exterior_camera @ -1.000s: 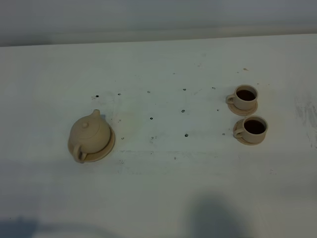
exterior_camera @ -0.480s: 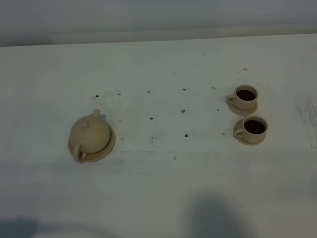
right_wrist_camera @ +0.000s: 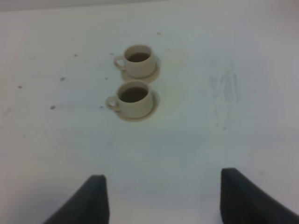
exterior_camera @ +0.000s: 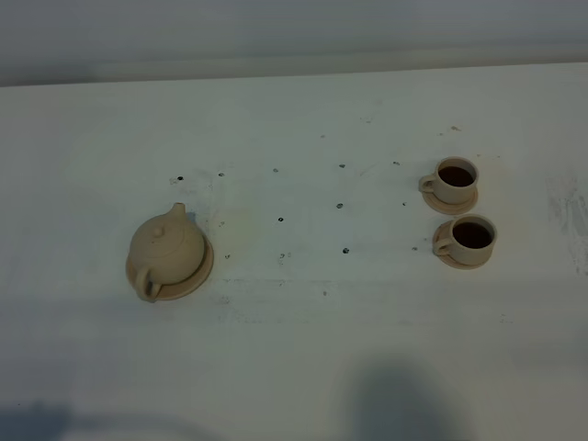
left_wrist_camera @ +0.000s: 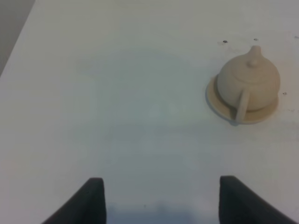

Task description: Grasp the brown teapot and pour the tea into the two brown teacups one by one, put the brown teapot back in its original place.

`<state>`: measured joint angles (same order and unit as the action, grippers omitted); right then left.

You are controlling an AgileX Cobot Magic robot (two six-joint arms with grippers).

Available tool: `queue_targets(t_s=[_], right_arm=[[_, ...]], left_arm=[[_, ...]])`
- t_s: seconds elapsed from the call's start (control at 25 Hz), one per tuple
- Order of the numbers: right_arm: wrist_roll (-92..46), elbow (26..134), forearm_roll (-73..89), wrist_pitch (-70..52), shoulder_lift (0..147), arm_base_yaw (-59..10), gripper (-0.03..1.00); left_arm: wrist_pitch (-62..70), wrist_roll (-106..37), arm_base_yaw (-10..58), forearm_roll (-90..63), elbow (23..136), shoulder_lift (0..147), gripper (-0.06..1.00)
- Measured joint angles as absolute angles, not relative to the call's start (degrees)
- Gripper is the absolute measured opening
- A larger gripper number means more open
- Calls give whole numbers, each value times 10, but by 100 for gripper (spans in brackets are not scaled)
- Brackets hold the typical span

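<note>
The brown teapot (exterior_camera: 165,248) sits on its round saucer (exterior_camera: 197,276) toward the surface's (exterior_camera: 294,349) left edge. Both teacups (exterior_camera: 457,180) (exterior_camera: 471,238) hold dark tea near the right edge. The left gripper (left_wrist_camera: 161,198) and right gripper (right_wrist_camera: 163,198) are spread wide, holding nothing.
</note>
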<state>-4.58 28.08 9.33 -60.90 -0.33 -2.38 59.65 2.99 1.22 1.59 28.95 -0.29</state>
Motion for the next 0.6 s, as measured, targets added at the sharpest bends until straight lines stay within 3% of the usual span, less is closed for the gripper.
queue_targets(t_s=[0.6], right_arm=[[-46,281,105,-609,-3,-4,54]], left_arm=[[597,30,12,16,290,-3,53]])
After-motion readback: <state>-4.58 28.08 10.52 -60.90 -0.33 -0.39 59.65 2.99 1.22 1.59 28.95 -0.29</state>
